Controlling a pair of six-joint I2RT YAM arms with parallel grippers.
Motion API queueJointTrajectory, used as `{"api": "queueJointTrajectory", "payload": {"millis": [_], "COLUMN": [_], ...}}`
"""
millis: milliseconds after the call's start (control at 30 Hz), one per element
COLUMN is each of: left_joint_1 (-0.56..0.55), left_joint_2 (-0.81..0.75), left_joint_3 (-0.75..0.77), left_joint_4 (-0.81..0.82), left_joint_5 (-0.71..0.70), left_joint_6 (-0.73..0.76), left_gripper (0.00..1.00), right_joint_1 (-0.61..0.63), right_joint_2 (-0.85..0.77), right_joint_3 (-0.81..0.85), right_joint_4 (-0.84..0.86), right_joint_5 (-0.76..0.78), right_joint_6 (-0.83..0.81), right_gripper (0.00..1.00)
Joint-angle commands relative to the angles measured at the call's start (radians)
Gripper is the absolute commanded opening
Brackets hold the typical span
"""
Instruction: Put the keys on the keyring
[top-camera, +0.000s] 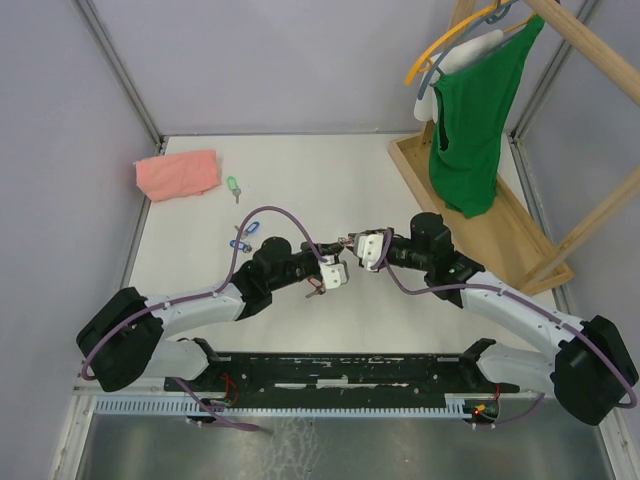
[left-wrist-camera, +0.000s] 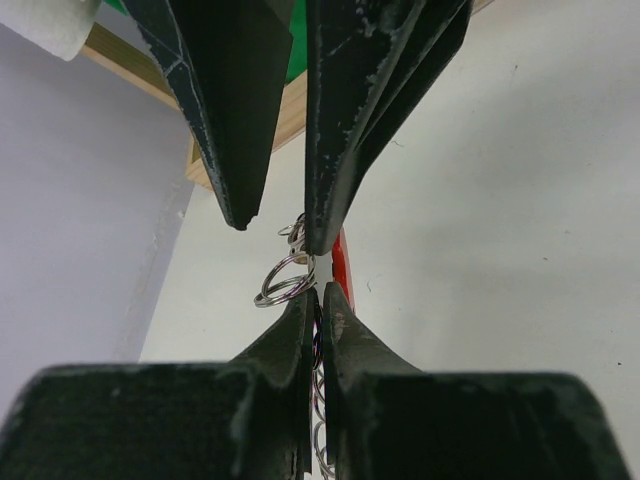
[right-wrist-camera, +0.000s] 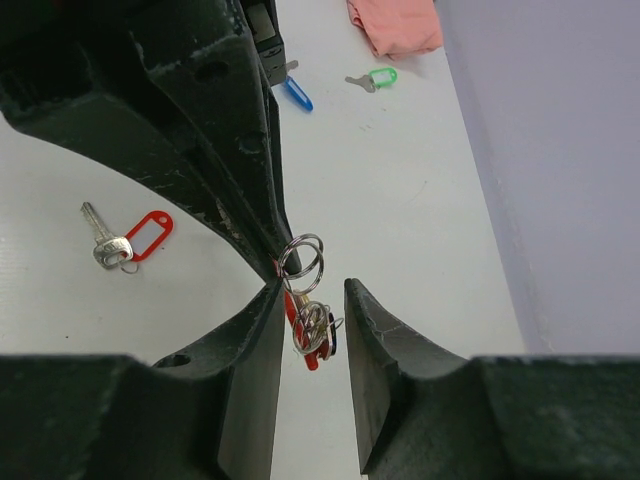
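My left gripper (left-wrist-camera: 318, 290) is shut on the keyring (left-wrist-camera: 283, 280), holding it above the table; its silver loops and red band (left-wrist-camera: 341, 265) stick out past the fingertips. My right gripper (right-wrist-camera: 310, 287) is open, its jaws on either side of the hanging keyring (right-wrist-camera: 305, 300), the left finger (right-wrist-camera: 262, 310) touching a loop. The grippers meet at mid-table, left (top-camera: 338, 270) and right (top-camera: 362, 250). The red key (right-wrist-camera: 130, 240) lies on the table. A blue key (right-wrist-camera: 295, 92) and the green key (right-wrist-camera: 375, 78) lie farther off. The top view shows the green key (top-camera: 233, 186) and two blue keys (top-camera: 239, 237).
A pink folded cloth (top-camera: 178, 174) lies at the far left. A wooden rack base (top-camera: 480, 225) with a hanging green garment (top-camera: 475, 125) stands at the far right. Purple cables loop over both arms.
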Motion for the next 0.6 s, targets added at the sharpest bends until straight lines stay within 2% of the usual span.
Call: {"api": "queueJointTrajectory", "payload": {"millis": [0, 333, 467, 567], "left_joint_1": [-0.011, -0.014, -0.016, -0.022], "left_joint_2": [-0.036, -0.03, -0.034, -0.036], "left_joint_3": [0.01, 0.011, 0.011, 0.01], "left_joint_4": [0.035, 0.033, 0.028, 0.022], "left_joint_5": [0.008, -0.009, -0.001, 0.003], "left_joint_6": [0.047, 0.046, 0.042, 0.041], "left_gripper": [0.03, 0.03, 0.03, 0.03], "right_joint_1": [0.005, 0.004, 0.004, 0.004], "right_joint_2": [0.022, 0.038, 0.048, 0.061], "right_joint_3": [0.01, 0.038, 0.044, 0.043], "right_joint_4": [0.076, -0.024, -0.016, 0.02], "right_joint_5": [-0.032, -0.071, -0.086, -0.056], "right_joint_6": [0.019, 0.001, 0.008, 0.031], "right_gripper": [0.38, 0.38, 0.38, 0.34]}}
